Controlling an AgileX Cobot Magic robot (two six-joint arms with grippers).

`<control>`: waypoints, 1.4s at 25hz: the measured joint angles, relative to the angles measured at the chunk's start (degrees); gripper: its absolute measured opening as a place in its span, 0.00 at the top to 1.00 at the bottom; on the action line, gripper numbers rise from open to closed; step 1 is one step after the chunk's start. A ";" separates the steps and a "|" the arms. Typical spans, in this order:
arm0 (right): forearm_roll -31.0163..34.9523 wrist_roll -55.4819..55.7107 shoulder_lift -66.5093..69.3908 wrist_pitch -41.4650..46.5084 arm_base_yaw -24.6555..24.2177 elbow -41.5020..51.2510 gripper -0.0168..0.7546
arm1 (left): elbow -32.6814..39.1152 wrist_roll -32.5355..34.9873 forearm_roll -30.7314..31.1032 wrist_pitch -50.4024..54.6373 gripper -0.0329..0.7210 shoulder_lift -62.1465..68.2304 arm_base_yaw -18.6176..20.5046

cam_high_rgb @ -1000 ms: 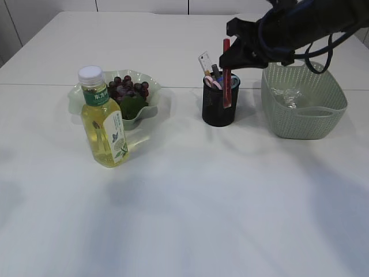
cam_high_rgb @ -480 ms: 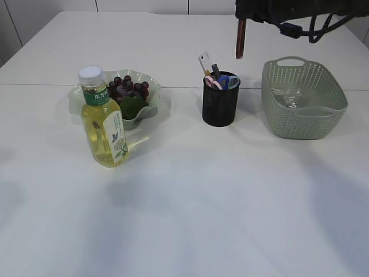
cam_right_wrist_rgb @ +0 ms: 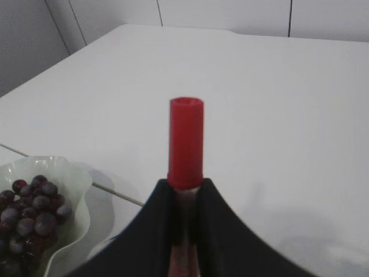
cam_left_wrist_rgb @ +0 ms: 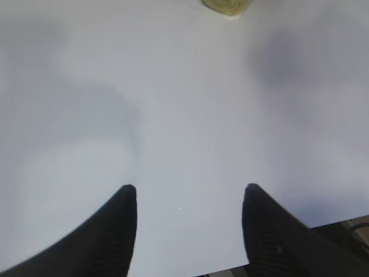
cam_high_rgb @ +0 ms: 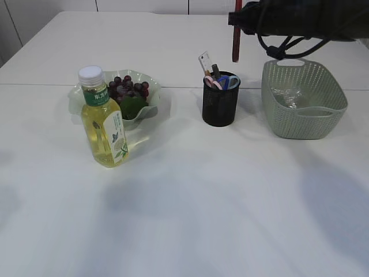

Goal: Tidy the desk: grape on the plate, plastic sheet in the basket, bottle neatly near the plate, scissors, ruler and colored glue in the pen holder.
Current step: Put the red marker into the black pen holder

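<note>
My right gripper (cam_high_rgb: 237, 19) is shut on the red colored glue (cam_high_rgb: 236, 45) and holds it upright in the air, above and slightly right of the black mesh pen holder (cam_high_rgb: 219, 108). In the right wrist view the glue's red cap (cam_right_wrist_rgb: 186, 141) sticks out past the right gripper (cam_right_wrist_rgb: 185, 183). The ruler (cam_high_rgb: 205, 62) and the scissors (cam_high_rgb: 222, 82) stand in the holder. Grapes (cam_high_rgb: 128, 88) lie on the green plate (cam_high_rgb: 79, 95), with the yellow bottle (cam_high_rgb: 104, 124) upright in front of it. The plastic sheet (cam_high_rgb: 286, 96) lies in the basket (cam_high_rgb: 304, 120). My left gripper (cam_left_wrist_rgb: 189, 193) hangs open over bare table.
The basket stands right beside the pen holder. The bottle's base (cam_left_wrist_rgb: 226, 6) shows at the top edge of the left wrist view. The plate (cam_right_wrist_rgb: 75, 184) and grapes (cam_right_wrist_rgb: 34, 199) sit at the lower left of the right wrist view. A table seam runs behind the plate.
The right gripper has risen with the glue, from beside the pen holder's rim to well above it. The left gripper and the other things have not moved.
</note>
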 joint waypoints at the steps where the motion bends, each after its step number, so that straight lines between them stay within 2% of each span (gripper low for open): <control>1: 0.63 -1.34 0.91 0.26 0.00 -0.56 0.84 | 0.00 0.00 0.00 0.00 0.39 0.00 0.00; 12: 1.30 -4.25 8.01 4.27 0.00 -5.37 0.84 | 0.00 0.00 0.86 0.00 0.39 0.00 0.00; 15: 1.30 -4.25 8.80 4.41 0.00 -5.48 0.80 | 0.00 0.00 0.95 -0.10 0.39 0.00 0.00; 18: 1.30 -4.25 9.08 4.55 0.00 -5.48 0.68 | 0.00 0.00 0.95 -0.10 0.39 0.00 0.00; 21: 1.30 -4.25 9.08 5.21 0.00 -5.48 0.49 | 0.00 0.00 0.95 -0.29 0.39 0.00 0.00; 22: 1.30 -4.25 9.08 5.36 0.00 -5.48 0.46 | 0.00 0.00 0.95 -0.29 0.39 0.00 0.00; 24: 1.30 -3.20 9.08 5.51 0.00 -5.48 0.42 | 0.00 0.00 0.95 -0.29 0.39 0.00 0.00; 27: 0.81 4.01 9.08 5.24 0.00 -5.48 0.40 | 0.00 0.00 0.95 -0.42 0.39 0.00 0.00; 30: -6.41 13.46 8.59 4.02 -0.07 -5.48 0.40 | 0.00 0.00 0.95 -0.56 0.39 0.00 0.00; 35: -30.67 38.75 3.66 5.10 -0.07 -5.48 0.40 | 0.00 0.00 0.95 -0.75 0.39 0.00 0.00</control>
